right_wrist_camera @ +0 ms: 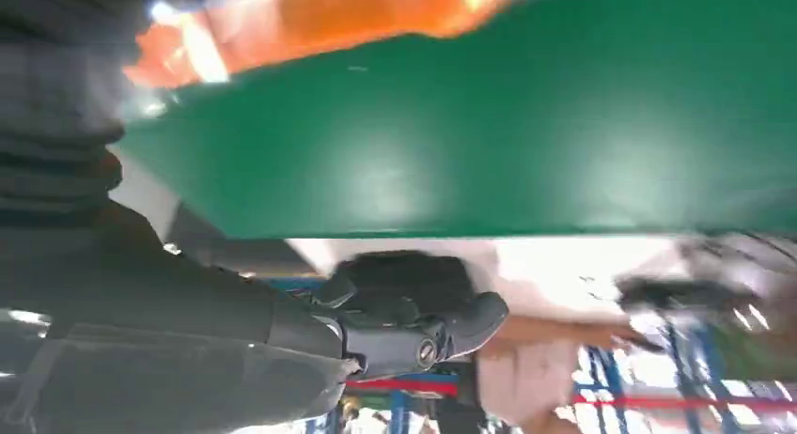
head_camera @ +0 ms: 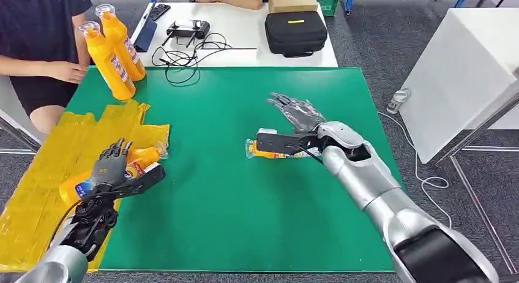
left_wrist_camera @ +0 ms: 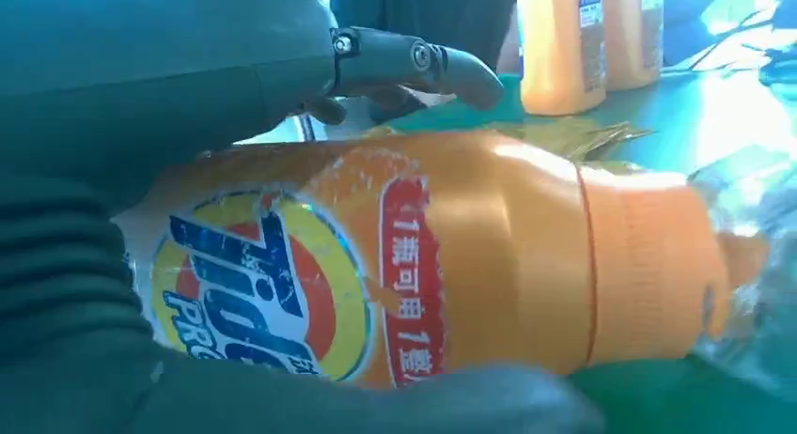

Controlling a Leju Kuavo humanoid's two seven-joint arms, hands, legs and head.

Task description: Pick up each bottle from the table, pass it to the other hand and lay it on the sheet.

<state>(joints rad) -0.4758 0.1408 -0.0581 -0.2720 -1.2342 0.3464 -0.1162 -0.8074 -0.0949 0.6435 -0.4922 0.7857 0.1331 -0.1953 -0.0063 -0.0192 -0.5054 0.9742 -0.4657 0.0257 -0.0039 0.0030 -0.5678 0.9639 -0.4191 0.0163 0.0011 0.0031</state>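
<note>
At the tabletop's left edge, the left hand (head_camera: 111, 166) was open around a smooth orange plastic bottle (head_camera: 142, 158) on its side on the crinkled yellow sheet (head_camera: 43, 191), apparently having just laid it down. Two more bottles (head_camera: 116, 50) stood upright at the far-left corner. Right of centre, the right hand (head_camera: 298, 114) hung with fingers spread and empty over another lying bottle (head_camera: 269, 149) on the green mat (head_camera: 226, 191), probably about to grasp it.

Robotics lab, green test table (head_camera: 245, 222), cabled gear (head_camera: 186, 30), equipment case (head_camera: 296, 32)

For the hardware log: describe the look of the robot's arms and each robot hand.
Both arms are glossy silver shells with black joint sections. The left robot hand and right robot hand have dark grey, metallic segmented fingers. Black cables run along both wrists.
</note>
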